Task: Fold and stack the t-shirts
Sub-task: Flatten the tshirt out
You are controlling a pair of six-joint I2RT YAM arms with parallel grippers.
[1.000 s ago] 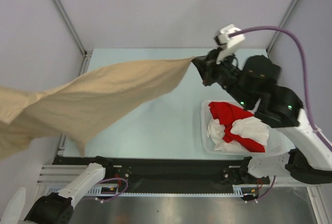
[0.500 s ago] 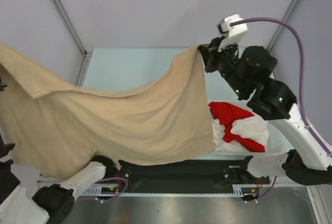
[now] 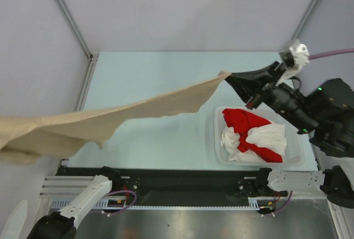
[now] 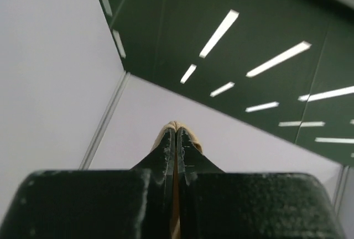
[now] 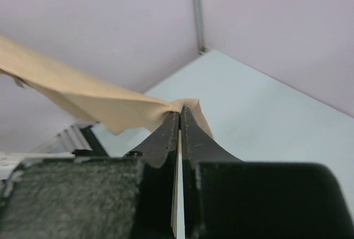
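Beige t-shirt [image 3: 127,112] stretched in mid-air above the table [image 3: 149,73], right gripper [image 3: 228,77] pinching one corner, left gripper [image 4: 176,132] clamped on the opposite end, red and white t-shirts [image 3: 251,134] heaped in the basket [image 3: 217,139]

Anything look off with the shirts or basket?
The beige t-shirt hangs taut in mid-air between the left gripper and right gripper, its left end beyond the table edge. Red and white shirts lie crumpled in the basket; nothing spilled.

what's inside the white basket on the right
A crumpled red t-shirt and white t-shirt, tangled together, fill the basket. Anything beneath them, and the basket floor, is covered.
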